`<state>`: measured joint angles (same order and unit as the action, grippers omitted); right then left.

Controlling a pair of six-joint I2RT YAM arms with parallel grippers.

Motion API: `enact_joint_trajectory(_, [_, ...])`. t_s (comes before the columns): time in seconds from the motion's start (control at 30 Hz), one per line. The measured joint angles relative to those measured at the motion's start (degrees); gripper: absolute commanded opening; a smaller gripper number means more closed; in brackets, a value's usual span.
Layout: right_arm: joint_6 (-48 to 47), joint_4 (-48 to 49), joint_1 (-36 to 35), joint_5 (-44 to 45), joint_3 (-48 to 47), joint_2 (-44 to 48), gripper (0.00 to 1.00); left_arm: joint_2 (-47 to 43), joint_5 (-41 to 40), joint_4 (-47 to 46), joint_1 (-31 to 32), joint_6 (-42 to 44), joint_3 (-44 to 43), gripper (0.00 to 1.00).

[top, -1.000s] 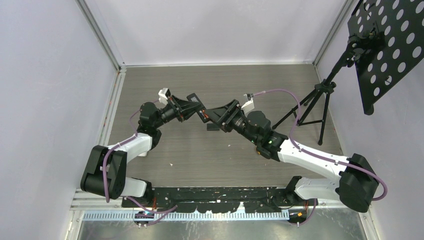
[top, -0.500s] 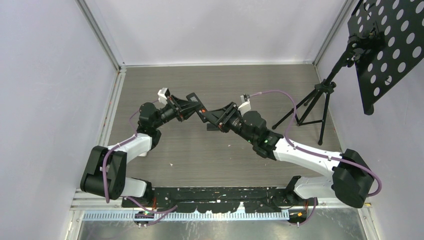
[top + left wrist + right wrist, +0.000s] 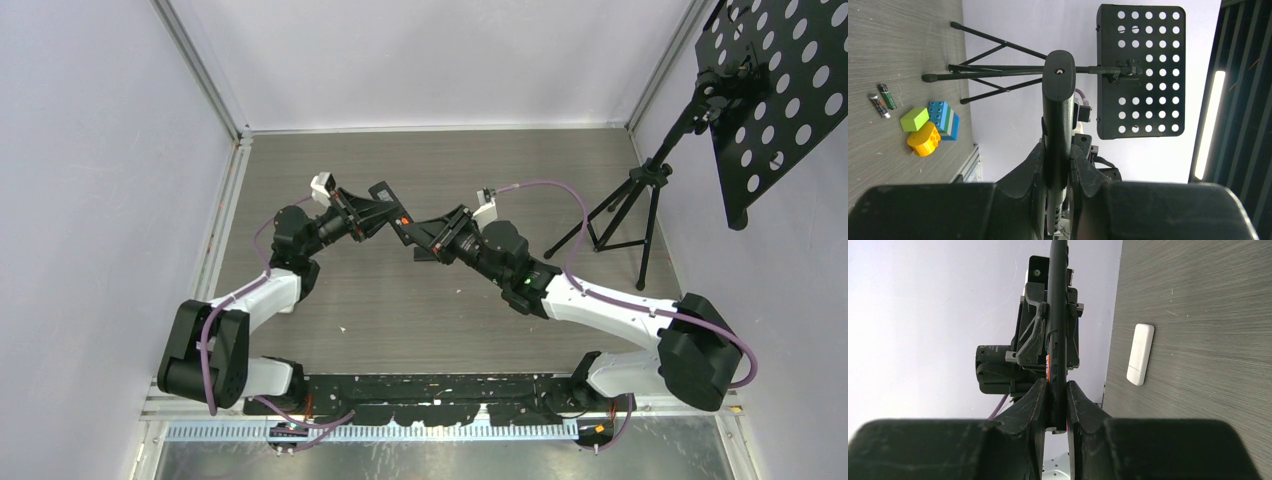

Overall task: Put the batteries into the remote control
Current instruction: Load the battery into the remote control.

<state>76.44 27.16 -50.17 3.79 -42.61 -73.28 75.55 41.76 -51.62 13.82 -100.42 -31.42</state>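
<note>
A black remote control (image 3: 397, 217) is held in the air between both arms. My left gripper (image 3: 383, 212) is shut on one end of it and my right gripper (image 3: 432, 236) on the other. In the left wrist view (image 3: 1058, 156) the remote (image 3: 1058, 95) stands edge-on between the fingers. In the right wrist view (image 3: 1058, 390) it is also edge-on (image 3: 1057, 310), with an orange sliver (image 3: 1048, 365) on its side. Two dark batteries (image 3: 883, 101) lie side by side on the table. Any other batteries are out of view.
Green (image 3: 914, 119), blue (image 3: 943, 119) and orange (image 3: 924, 139) blocks sit by the batteries. A white remote-like bar (image 3: 1140, 354) lies on the table. A small dark piece (image 3: 425, 257) lies under the grippers. A music stand (image 3: 640, 200) stands at the right.
The right arm has pushed a little to the left, and the remote and both grippers have shifted slightly left and away. The left grip is unchanged.
</note>
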Motion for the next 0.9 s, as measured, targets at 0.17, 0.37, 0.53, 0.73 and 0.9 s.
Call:
enact_joint_trajectory(0.17, [-0.2,0.0,0.1,-0.2,0.0,-0.1,0.52,-0.1,0.0,0.0,-0.1,1.5,0.0,0.00])
enact_joint_trajectory(0.37, [-4.2,-1.0,1.2,-1.6,0.4,0.0,0.74,-2.9,1.7,1.7,0.0,4.8,-0.2,0.00])
enact_joint_trajectory(0.53, [-7.3,-0.5,2.1,-4.3,1.9,2.0,0.69,-6.8,2.0,7.1,-0.1,9.6,-0.5,0.00])
enact_joint_trajectory(0.73, [-11.1,0.1,2.3,-9.0,1.8,2.8,0.68,-10.6,2.0,15.0,-0.7,15.0,-1.4,0.00])
enact_joint_trajectory(0.9, [-17.1,-7.2,2.6,-10.8,-1.7,2.8,0.67,-12.3,2.0,20.5,-1.5,19.4,-1.9,0.00])
